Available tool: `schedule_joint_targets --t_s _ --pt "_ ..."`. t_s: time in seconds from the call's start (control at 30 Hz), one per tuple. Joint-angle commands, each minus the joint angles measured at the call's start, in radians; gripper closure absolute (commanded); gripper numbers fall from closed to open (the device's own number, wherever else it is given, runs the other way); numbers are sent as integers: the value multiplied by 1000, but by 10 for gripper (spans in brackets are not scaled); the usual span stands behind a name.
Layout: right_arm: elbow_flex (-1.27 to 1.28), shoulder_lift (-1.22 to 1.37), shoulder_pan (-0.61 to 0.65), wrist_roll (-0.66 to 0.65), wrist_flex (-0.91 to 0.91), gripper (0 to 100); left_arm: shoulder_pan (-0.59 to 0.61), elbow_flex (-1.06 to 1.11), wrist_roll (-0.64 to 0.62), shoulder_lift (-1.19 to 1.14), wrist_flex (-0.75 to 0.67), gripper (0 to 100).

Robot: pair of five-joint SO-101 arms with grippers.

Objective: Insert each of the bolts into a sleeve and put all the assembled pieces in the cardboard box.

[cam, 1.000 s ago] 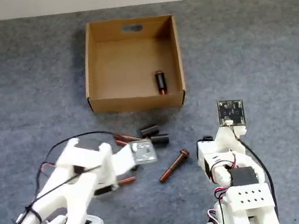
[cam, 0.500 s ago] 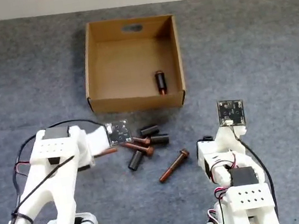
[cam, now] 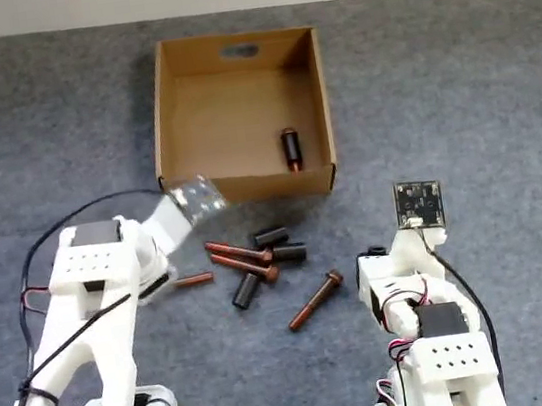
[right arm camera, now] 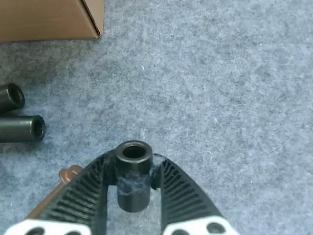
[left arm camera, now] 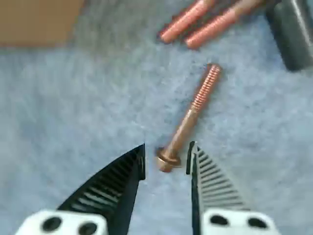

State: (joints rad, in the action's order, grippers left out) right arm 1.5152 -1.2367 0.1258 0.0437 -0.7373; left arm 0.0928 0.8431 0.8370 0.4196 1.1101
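My left gripper (left arm camera: 166,147) is open, its fingers on either side of the head of a copper bolt (left arm camera: 191,113) lying on the carpet; the same bolt (cam: 193,280) lies just past the left arm (cam: 100,277). My right gripper (right arm camera: 132,159) is shut on a black sleeve (right arm camera: 131,169), held upright with its bore showing, and stays low at the right (cam: 371,253). Two more bolts (cam: 240,258) lie side by side, and a third bolt (cam: 315,300) lies near the right gripper. Loose sleeves (cam: 271,235) (cam: 290,253) (cam: 246,290) lie around them. The cardboard box (cam: 248,184) holds one assembled piece (cam: 291,150).
Grey carpet covers the table. The box's front wall (right arm camera: 49,22) stands just beyond the pile, and its corner (left arm camera: 34,22) is close to the left gripper. Two sleeves (right arm camera: 10,97) (right arm camera: 22,128) and a bolt head (right arm camera: 68,174) lie beside the right gripper.
The left arm has moved toward the box, away from over the pile, uncovering the bolts and a sleeve, and now stands over the single bolt at the left. The right arm has not moved.
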Motion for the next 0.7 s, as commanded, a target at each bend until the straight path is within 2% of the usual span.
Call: schedule_joint_targets --t_s 0.0,0.1,0.13,0.2,0.37,0.53,0.67 --pt "-7 -15 8 11 18 991 -5 -39 -552 70 -3 840" --pt "-7 -15 8 11 18 991 -18 -19 -1025 105 -11 839" --pt "-5 -15 8 9 18 991 -33 -4 -1143 111 -11 839" --pt "-4 -15 8 8 18 991 -38 56 -1295 122 -9 837" --pt "-4 -15 8 8 18 991 -54 168 -1567 122 -87 835" --pt "-4 -15 8 8 18 991 -54 188 -1843 120 -97 835" --pt "-4 -15 8 6 18 991 -54 254 -1918 120 -193 835"
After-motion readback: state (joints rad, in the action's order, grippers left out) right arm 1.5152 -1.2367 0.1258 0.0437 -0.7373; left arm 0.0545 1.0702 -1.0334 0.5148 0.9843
